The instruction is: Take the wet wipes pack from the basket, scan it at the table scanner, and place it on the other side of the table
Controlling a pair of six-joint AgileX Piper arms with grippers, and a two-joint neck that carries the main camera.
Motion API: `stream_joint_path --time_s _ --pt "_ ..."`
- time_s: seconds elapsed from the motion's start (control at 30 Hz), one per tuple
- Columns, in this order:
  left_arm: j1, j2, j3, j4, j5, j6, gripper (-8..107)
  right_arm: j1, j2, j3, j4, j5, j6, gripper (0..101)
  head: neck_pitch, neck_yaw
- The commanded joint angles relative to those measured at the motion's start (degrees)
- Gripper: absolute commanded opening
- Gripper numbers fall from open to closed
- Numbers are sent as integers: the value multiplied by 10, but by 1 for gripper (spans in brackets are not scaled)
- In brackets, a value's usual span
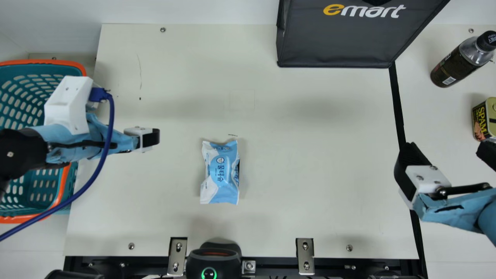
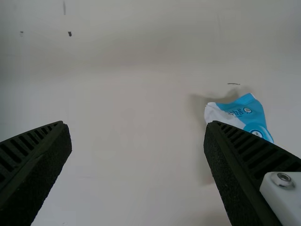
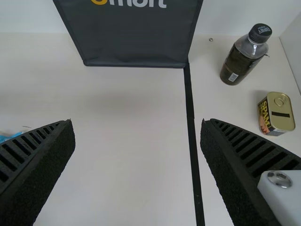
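Left hand (image 2: 137, 124) and right hand (image 3: 137, 121) are open, and scanning seems next: grab the wipes (image 1: 220, 174) mid-picture for the scanner (image 1: 214, 256) at the bottom.

Wet wipes and groceries spread across a cream table (image 1: 329, 217).
Bears the blue-and-white wet wipes pack (image 1: 220, 174) flat near the middle, label up, and a dark grey bag (image 1: 337, 38) at the far edge; right of a long black strip (image 1: 397, 104), holds a capped dark bottle (image 1: 453, 68) upright and, nearer, a yellow-and-black can (image 1: 481, 120). Shows small dark marks and, at the near edge, two metal brackets (image 1: 178, 252) with a black, green-lit scanner (image 1: 213, 259) between.
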Motion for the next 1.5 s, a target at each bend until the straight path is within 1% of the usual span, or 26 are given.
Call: stream_joint_path --time_s 0.0,0.23,0.5,0.93,1.17,1.4,1.43,1.47 --pt "-18 2 -1 6 1 -13 90 0 0 0 0 0 0 95 -16 0" --pt "-94 12 -8 33 -5 -88 90 0 0 0 0 0 0 95 -16 0" --pt "-180 34 -30 67 -13 -184 90 0 0 0 0 0 0 95 -16 0" --pt "-298 81 -69 154 -13 -360 90 0 0 0 0 1 0 95 -16 0" --pt "-357 103 -86 207 -4 -448 43 0 0 0 0 1 0 95 -16 0" --pt "-398 120 -101 237 10 -510 -3 0 0 0 0 1 0 95 -16 0" --pt "-402 122 -103 240 12 -517 -8 0 0 0 0 1 0 95 -16 0" --pt "-406 124 -104 243 14 -525 -8 0 0 0 0 1 0 95 -16 0"
